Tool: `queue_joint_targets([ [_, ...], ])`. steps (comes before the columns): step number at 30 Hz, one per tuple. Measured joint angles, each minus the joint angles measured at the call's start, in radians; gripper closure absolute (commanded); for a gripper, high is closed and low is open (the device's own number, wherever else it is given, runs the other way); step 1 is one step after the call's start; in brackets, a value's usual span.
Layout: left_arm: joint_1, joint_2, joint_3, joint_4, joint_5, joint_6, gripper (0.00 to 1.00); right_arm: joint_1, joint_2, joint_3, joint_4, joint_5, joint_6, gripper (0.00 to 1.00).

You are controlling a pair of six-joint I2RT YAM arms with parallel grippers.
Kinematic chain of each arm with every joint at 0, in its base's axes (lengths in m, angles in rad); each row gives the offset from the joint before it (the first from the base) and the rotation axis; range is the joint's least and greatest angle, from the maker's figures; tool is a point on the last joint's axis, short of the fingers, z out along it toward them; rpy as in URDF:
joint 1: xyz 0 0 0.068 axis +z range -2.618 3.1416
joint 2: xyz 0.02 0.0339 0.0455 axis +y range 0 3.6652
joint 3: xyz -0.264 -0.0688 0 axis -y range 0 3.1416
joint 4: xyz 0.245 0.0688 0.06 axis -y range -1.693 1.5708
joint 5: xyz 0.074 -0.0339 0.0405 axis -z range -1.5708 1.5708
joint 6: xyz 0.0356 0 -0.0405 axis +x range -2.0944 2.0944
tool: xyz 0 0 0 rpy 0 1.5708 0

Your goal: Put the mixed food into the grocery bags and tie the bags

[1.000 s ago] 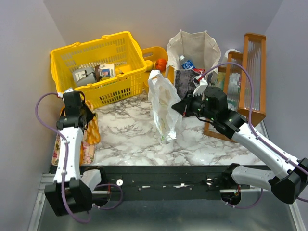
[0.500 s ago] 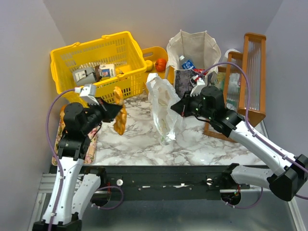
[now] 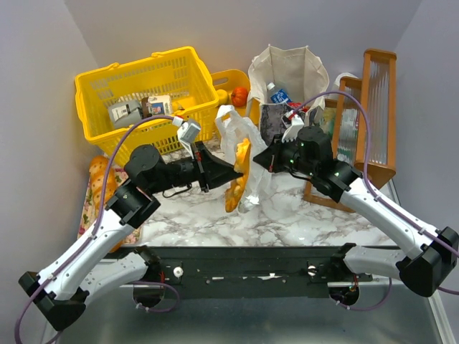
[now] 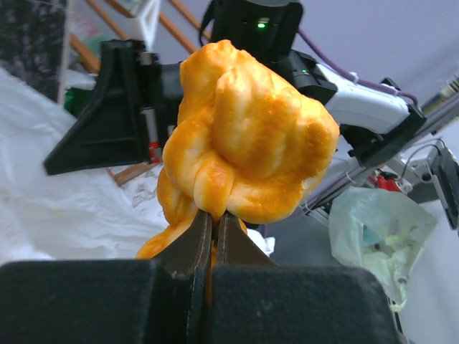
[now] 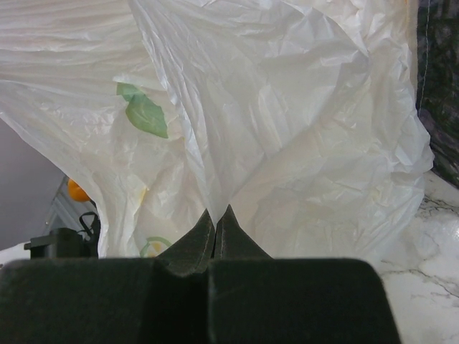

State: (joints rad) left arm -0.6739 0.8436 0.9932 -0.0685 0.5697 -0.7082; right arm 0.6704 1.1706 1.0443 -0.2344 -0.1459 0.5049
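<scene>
The white plastic bag (image 3: 252, 188) with green prints stands mid-table. My right gripper (image 3: 267, 160) is shut on its right edge and holds it up; the film fills the right wrist view (image 5: 287, 129) above my shut right gripper (image 5: 216, 211). My left gripper (image 3: 231, 171) is shut on a golden-brown bread loaf (image 3: 238, 176) that hangs against the bag's left side. In the left wrist view the loaf (image 4: 244, 136) sits above the shut left gripper (image 4: 213, 215). The beige tote (image 3: 287, 72) stands behind, with a water bottle (image 3: 277, 93) and a red packet (image 3: 297, 107) in it. An orange (image 3: 239, 95) lies beside it.
A yellow basket (image 3: 100, 79) with cartons (image 3: 129, 111) stands at the back left. More bread loaves (image 3: 97, 179) lie on a tray at the left edge. A wooden rack (image 3: 376, 107) stands at the right, close behind my right arm.
My left arm has picked a bread loaf up from the left tray and swung it right to the plastic bag. My right gripper has kept hold of the bag.
</scene>
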Motion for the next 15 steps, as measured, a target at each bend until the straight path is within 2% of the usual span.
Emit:
queue_joint_targets([
  [8,-0.033,0.158,0.042,0.133,-0.06,0.059,1.0,0.0,0.0,0.0,0.0,0.0,0.0,0.99],
  [15,-0.033,0.208,0.045,0.233,-0.136,0.14,1.0,0.0,-0.002,0.0,-0.001,-0.001,0.0,0.99],
])
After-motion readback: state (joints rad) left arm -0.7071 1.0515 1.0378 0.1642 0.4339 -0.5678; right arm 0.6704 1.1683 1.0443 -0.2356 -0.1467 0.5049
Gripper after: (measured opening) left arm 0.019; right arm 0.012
